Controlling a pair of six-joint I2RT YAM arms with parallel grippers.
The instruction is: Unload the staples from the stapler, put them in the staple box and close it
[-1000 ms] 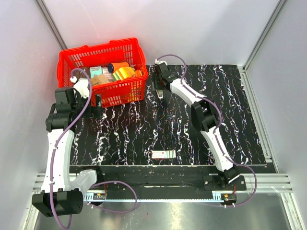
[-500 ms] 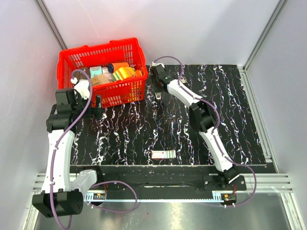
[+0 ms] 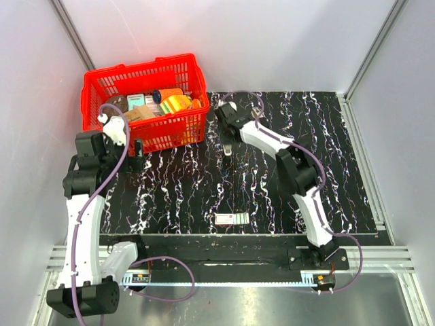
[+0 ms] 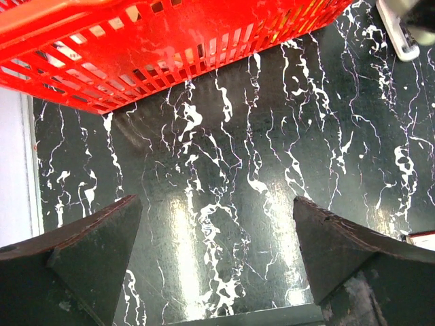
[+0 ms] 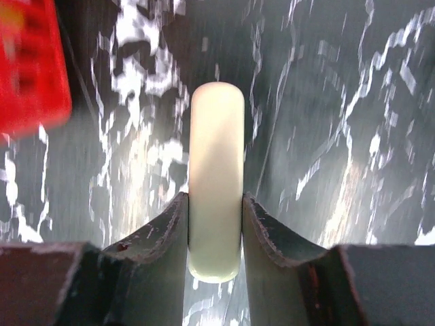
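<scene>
**Stapler pinched in R gripper, L gripper idle**

Count: 1 stapler, 1 red basket, 1 flat printed box, 2 arms.

R arm is stretched far fwd and leftward across the mat. R gripper points down just right of the basket's near corner, fingers clamped narrow on the stapler's sides. Stapler top is smooth pale plastic w/ a rounded end, sticking out past the fingertips.

L arm stands bent at the left edge. L gripper is spread wide, holding nothing, over glossy black white-veined mat by the basket's lattice front wall.

Box lies near the front edge, well apart from both grippers.
</scene>
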